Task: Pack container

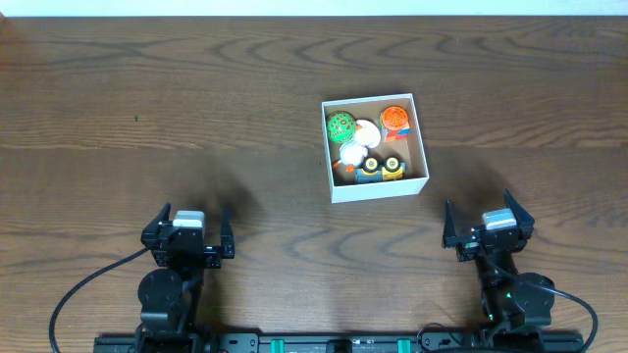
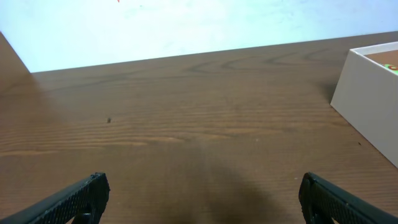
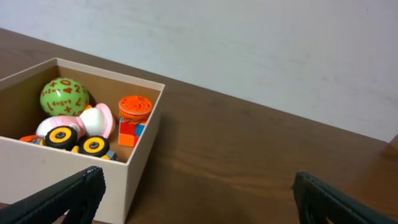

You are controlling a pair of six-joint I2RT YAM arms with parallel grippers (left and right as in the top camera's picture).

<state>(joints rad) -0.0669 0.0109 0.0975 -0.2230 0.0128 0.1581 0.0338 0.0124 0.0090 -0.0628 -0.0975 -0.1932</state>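
A dark brown wooden table (image 1: 147, 98) with a wavy grain fills the scene, and a pale plain wall (image 3: 249, 50) stands behind its far edge. The box (image 1: 381, 189) sits flat on the table a little right of the middle, well ahead of both arms; it is square and white outside, with low walls and a tan inside. In it lie a green ball (image 1: 340, 126) with red marks, an orange toy (image 1: 394, 119) in the far right corner, a white and pink toy (image 1: 359, 139) between them, and small yellow-wheeled toys (image 1: 381, 168) against the near wall. The left gripper (image 1: 192, 218) and the right gripper (image 1: 481, 218) hover near the table's front edge, each with its jaws spread wide, holding nothing and touching nothing.
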